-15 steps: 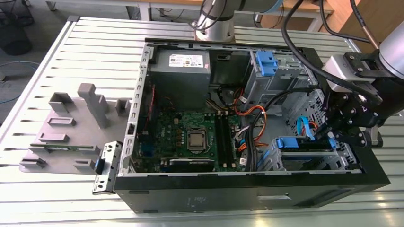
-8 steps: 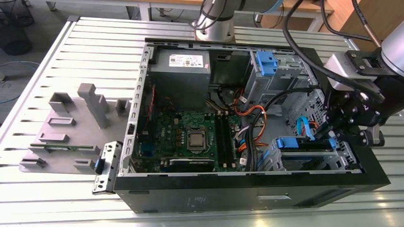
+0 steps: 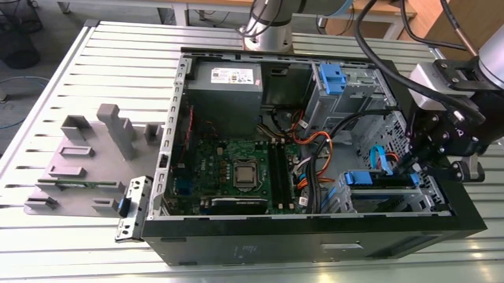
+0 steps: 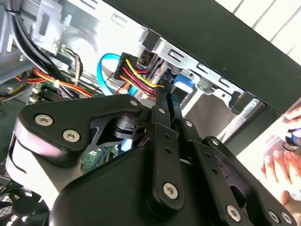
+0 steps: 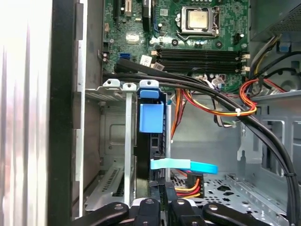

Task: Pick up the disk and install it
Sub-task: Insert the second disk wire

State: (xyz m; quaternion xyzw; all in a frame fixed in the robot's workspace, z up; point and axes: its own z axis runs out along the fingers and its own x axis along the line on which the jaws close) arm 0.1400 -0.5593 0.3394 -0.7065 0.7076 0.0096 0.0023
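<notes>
Here the open computer case [image 3: 315, 236] lies on its side on the slatted metal worktop [image 3: 102, 71], its green motherboard [image 3: 236, 171] facing up. The gripper [image 3: 429, 171] reaches in at the case's end toward the exterior view's right, by the lower drive bay [image 3: 393, 197]. The disk [image 5: 151, 141] stands on edge in that bay between the bay's silver metal walls, its blue carrier tab [image 5: 151, 117] pointing toward the motherboard [image 5: 188, 33] in the first wrist view. In the same view the black jaws come up to the disk's near end and are shut nearly together there. In the second wrist view the gripper [image 4: 165, 101] shows its two fingers [image 4: 160, 110] lying close together around a thin dark edge, next to a bundle of red, yellow and black wires [image 4: 138, 75]. A light blue flat cable [image 5: 183, 165] crosses just beside the disk. Black cables [image 5: 211, 89] sweep over the bay. A grey fixture plate [image 3: 79, 165] sits on the worktop toward the exterior view's left, right beside the case. At the edge of the second wrist view a person's hand [image 4: 282, 165] shows outside the case
</notes>
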